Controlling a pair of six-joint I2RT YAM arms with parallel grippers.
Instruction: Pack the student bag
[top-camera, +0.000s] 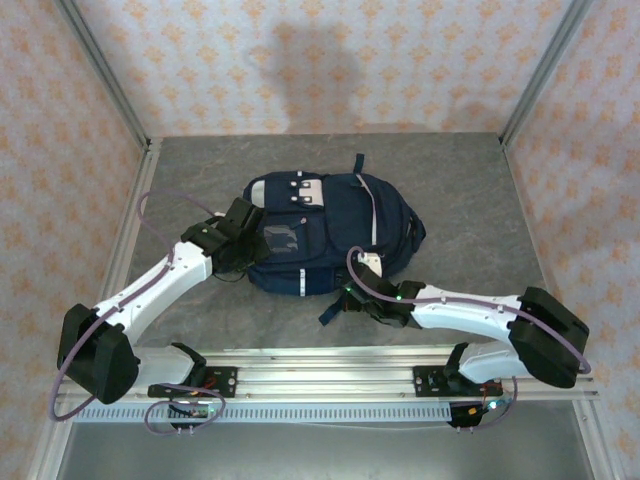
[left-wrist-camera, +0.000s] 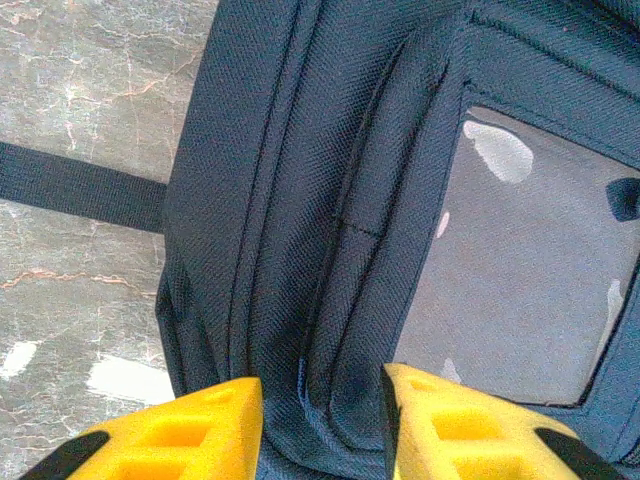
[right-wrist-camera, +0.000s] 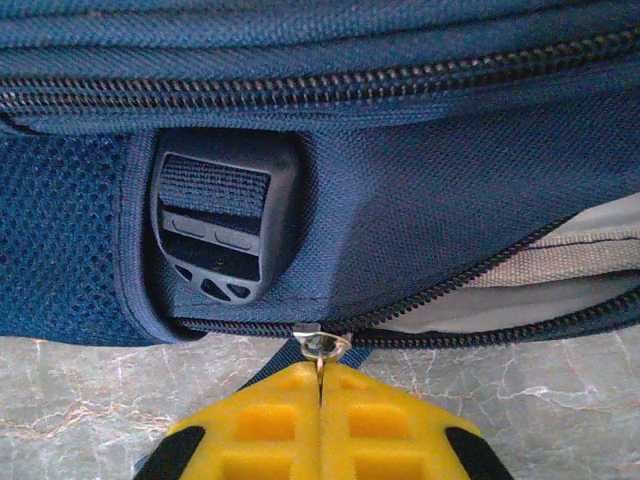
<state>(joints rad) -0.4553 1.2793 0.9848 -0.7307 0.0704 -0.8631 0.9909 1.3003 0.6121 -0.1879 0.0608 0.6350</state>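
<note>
Grey tabletop; low right hand pinches zipper pull, left hand part open over student bag.

The student bag lies flat in the middle of the table, well apart from the table's edges. The left hand is at the bag's left side. A ridge of the bag's fabric lies beyond its parted fingertips. A window pocket lies on the bag's upper face just beside that ridge, and a strap runs from the bag's edge out over the table. The right hand is at the bag's near edge, its fingers pressed together on a zipper pull low on the bag's side wall, close to the table. A buckle sits in a recess of that wall, just beyond the pull.
</note>
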